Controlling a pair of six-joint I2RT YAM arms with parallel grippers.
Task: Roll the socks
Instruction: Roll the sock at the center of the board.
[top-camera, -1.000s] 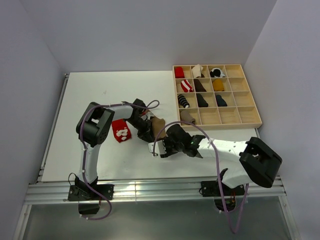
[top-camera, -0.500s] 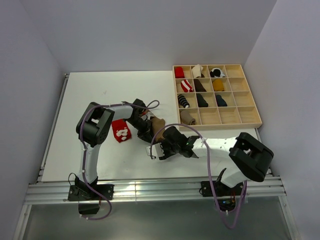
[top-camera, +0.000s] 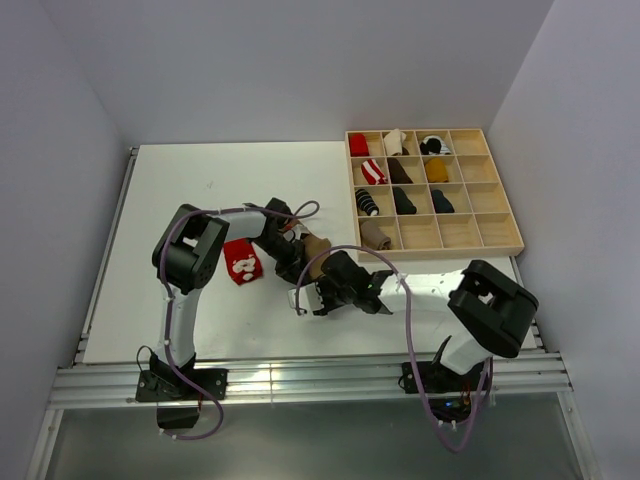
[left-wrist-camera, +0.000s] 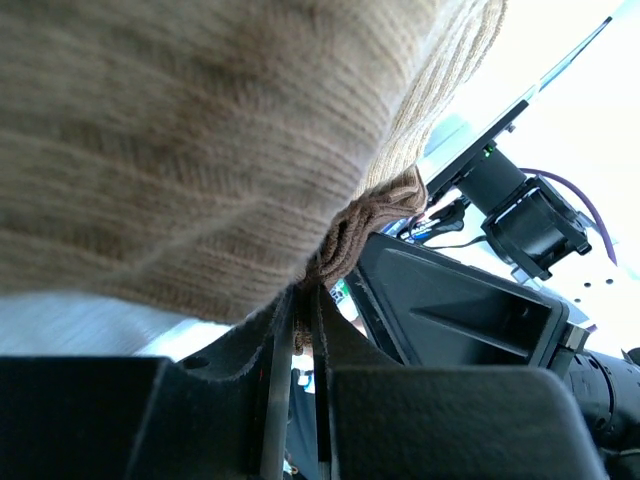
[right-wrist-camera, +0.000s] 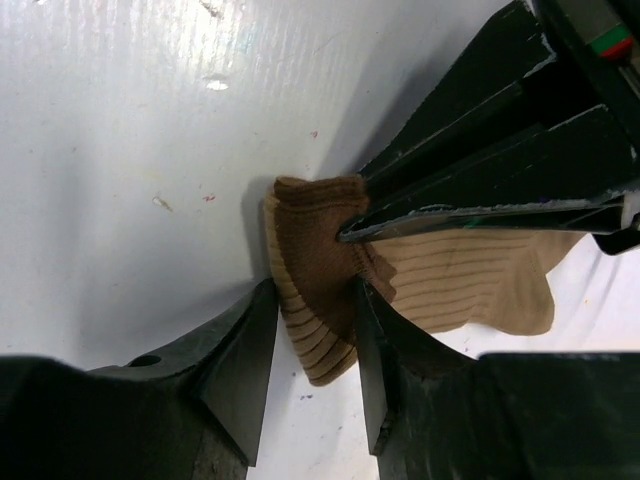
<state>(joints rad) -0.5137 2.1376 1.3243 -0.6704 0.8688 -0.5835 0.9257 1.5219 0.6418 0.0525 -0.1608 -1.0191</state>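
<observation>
The tan-brown sock (top-camera: 317, 244) lies on the white table between my two grippers. My left gripper (top-camera: 297, 259) is shut on a fold of it; in the left wrist view the sock (left-wrist-camera: 200, 140) fills the top and the pinched fold sits between the jaws of the left gripper (left-wrist-camera: 305, 297). My right gripper (top-camera: 320, 287) is closing on the sock's ribbed cuff (right-wrist-camera: 315, 300), with the right gripper (right-wrist-camera: 313, 292) just under the left fingers (right-wrist-camera: 480, 190). The red sock with white marks (top-camera: 242, 263) lies inside the bend of the left arm, untouched.
A wooden compartment tray (top-camera: 500, 248) stands at the back right, holding several rolled sock bundles in red, striped, black, mustard and brown. The table's near edge runs just behind the arm bases. Purple cables loop over both arms.
My right arm has swung left and its gripper has come in onto the tan sock's cuff. The left gripper has stayed in place, holding the sock.
</observation>
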